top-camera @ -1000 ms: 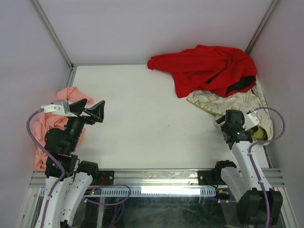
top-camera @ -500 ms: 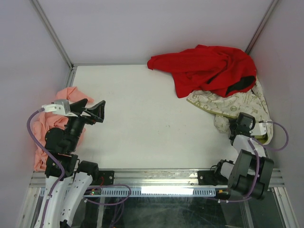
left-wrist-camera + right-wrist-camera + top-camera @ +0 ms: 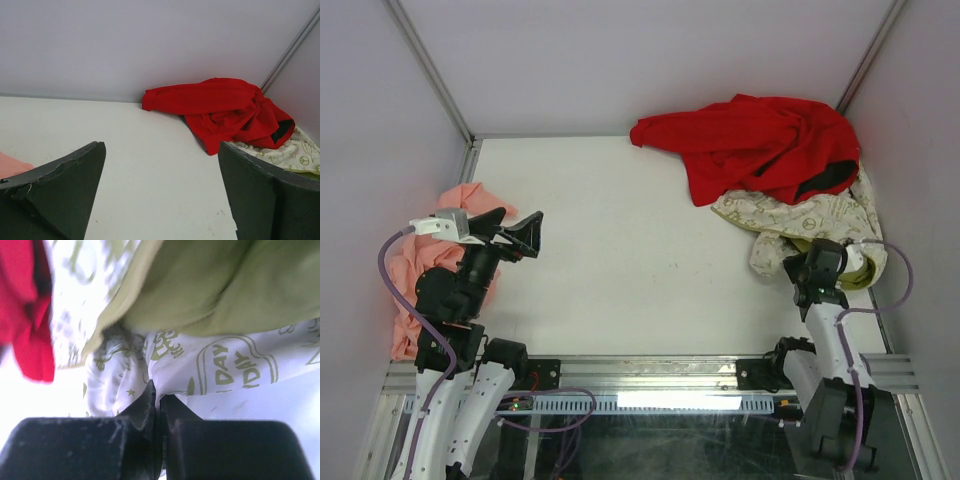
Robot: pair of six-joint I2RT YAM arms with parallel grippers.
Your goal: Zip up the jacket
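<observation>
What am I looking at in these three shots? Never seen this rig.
Two robot arms are bolted at the near edge of a white table. The wide picture is from a fixed camera above and behind them. The other two come from a camera on each wrist, so the dark shapes at the bottom are that arm's own fingers. On the table lie a red garment at the far right, a pink garment at the left edge, and the cream jacket with green print, partly under the red one. The left gripper is open, holding nothing. The right gripper is shut, pinching the jacket's printed fabric.
</observation>
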